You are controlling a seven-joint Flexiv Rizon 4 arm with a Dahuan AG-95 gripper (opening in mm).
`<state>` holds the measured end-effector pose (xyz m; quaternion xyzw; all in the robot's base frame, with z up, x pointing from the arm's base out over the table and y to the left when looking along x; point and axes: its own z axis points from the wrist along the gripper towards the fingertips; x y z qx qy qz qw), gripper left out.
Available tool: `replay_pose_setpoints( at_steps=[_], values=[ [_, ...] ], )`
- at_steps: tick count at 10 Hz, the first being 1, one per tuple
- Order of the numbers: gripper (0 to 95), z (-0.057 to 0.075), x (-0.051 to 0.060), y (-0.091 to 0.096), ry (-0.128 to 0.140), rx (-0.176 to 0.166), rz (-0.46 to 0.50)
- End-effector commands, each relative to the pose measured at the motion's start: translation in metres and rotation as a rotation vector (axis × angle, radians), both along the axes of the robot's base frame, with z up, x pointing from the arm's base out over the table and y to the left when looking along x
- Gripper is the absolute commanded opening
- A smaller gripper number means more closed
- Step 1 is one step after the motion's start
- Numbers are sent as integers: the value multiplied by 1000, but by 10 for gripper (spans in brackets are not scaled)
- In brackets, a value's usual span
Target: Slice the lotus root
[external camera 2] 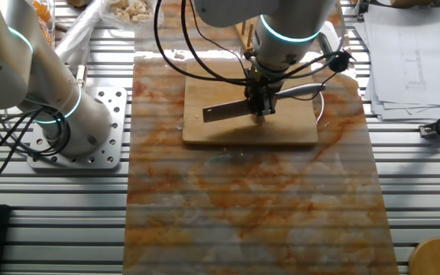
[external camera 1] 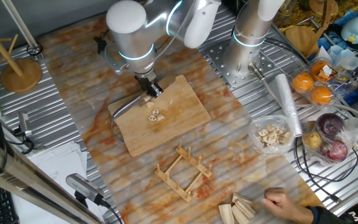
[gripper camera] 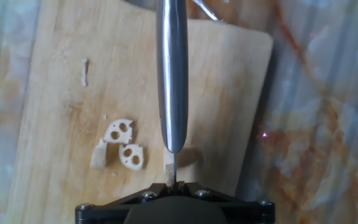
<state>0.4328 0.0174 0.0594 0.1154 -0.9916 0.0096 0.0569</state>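
gripper [gripper camera: 174,186] clamped on knife [gripper camera: 171,74] | root [gripper camera: 190,157] — low centre of hand view, on board [gripper camera: 229,74], under the blade heel, stub pointing right | slices [gripper camera: 124,143] left of blade — next cut right

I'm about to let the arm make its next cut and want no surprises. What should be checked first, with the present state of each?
1. Knife held by gripper: ok.
2. Blade over the remaining lotus root: ok; the chunk lies under its edge.
3. Cut slices clear of the blade: ok, they lie to one side.
4. Chunk on the cutting board: ok.
5. Person's hand away from the board: ok, at the table edge.
6. Chunk steady: cannot tell.
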Motion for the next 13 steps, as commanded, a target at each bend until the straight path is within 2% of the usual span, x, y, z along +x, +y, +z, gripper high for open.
replay_pose_setpoints(
  at_steps=[1, 2, 3, 4, 5, 6, 7, 8, 11, 13],
  values=[
    [0, -21, 6, 0, -11, 5, -3],
    [0, -24, 6, 2, -7, 3, -7],
    [0, -26, 5, 3, 13, 9, -10],
    [0, -25, 4, 3, -5, 22, -6],
    [0, -13, 3, 4, 6, 9, 13],
    [0, 8, 0, 10, 21, 30, -4],
    [0, 14, -2, 12, 22, 36, -5],
    [0, 17, -4, 12, 19, 26, 4],
    [0, 19, -4, -3, 16, 24, 26],
    [0, 11, -1, -9, 10, 26, 26]
  ],
)
